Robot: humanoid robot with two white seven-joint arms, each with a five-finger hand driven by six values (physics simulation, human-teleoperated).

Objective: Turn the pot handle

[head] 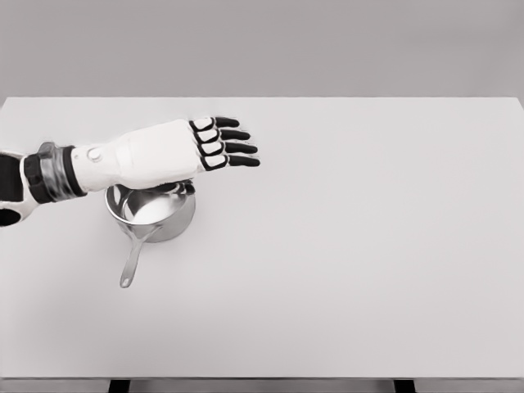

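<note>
Shiny steel pot [155, 214], handle [133, 262] toward camera, beneath left robot hand [176, 151], fingers extended.

A white table [368, 270] fills most of the view. Behind its far edge stands a plain grey wall [327, 45]. Lighting is even and diffuse, shadows faint.

Single head view, taken from above the near edge of the white table [368, 246] and angled down and forward toward the grey far wall [327, 41]. Only the tabletop's far edge fits in frame from left to right, seen at moderate range. The left arm [98, 164] enters from the left edge.
</note>
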